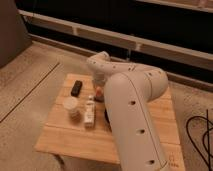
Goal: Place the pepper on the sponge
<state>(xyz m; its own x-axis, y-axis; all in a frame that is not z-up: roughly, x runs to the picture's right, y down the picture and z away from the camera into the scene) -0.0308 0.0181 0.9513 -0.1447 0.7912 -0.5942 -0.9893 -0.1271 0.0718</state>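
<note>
The pepper (99, 93) shows as a small red-orange piece near the middle of the wooden table (60, 137). Directly above it, the gripper (98, 82) hangs at the end of the white arm (130, 100), which bends down from the table's far side. I cannot tell whether the pepper is touching the gripper. The sponge is in view; a blue-grey block shows beside the arm.
A black rectangular block (76, 88) lies at the table's far left. A pale cup (71, 106) and a white bottle (89, 111) stand left of the arm. A dark bowl edge (106, 117) peeks from behind the arm. A black cable (200, 135) lies on the floor at right.
</note>
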